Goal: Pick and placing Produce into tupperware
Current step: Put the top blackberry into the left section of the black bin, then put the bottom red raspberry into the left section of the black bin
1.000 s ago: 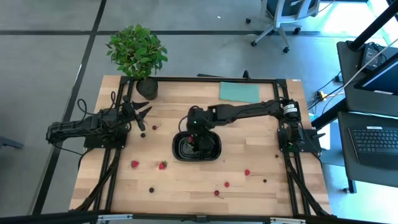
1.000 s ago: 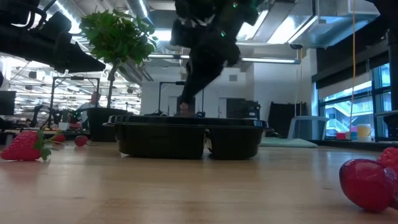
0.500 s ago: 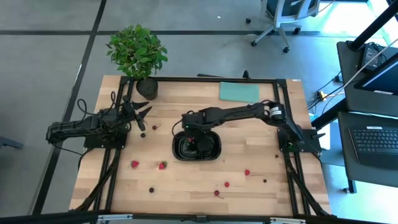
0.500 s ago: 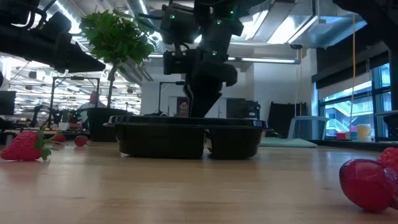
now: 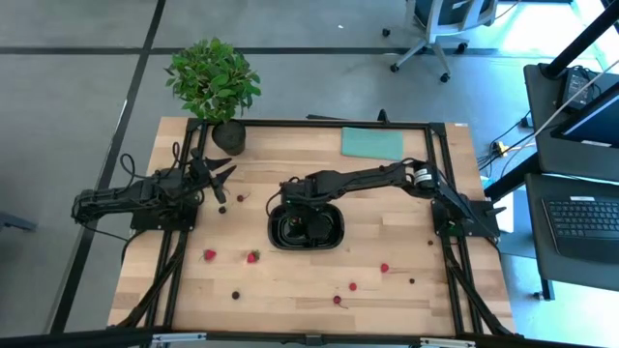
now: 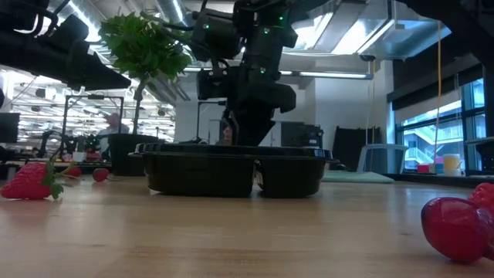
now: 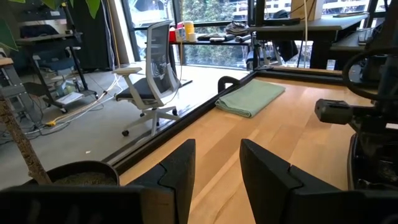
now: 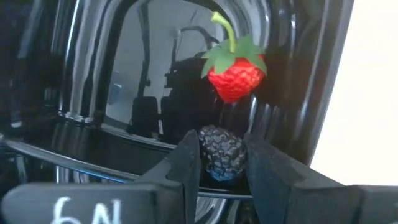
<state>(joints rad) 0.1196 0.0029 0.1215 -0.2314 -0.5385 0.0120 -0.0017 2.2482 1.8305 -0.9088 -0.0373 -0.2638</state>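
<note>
Reaching from the table's right side, right gripper (image 5: 302, 215) lowered into the tupperware (image 5: 332, 237) at mid-table; fingers (image 8: 186, 163) clamped on a dark round berry (image 8: 222, 153), held just above the glossy black floor; directly ahead of the fingertips, one strawberry (image 8: 235, 73) with green top and stem already lying in the same tray, close to the wall; which of the two compartments, hard to say from these angles. Seen level with the tabletop, gripper body (image 6: 251, 116) dipping behind the tray's near rim (image 6: 231, 153), fingertips hidden. Away from that gripper, toward the near edge of the table, loose Produce scattered: red pieces (image 5: 252, 257) and (image 5: 209, 255) on the left, others (image 5: 384, 268) and (image 5: 352, 286) on the right, small dark berries (image 5: 235, 295) among them. Left gripper (image 5: 221, 178) parked at the table's left, well apart from the tray, fingers (image 7: 181, 171) spread with nothing between them; a dark berry (image 5: 221, 209) just beside it. Beyond, potted plant (image 5: 214, 85) at the far left corner; teal cloth (image 5: 371, 142) along the far edge.
</note>
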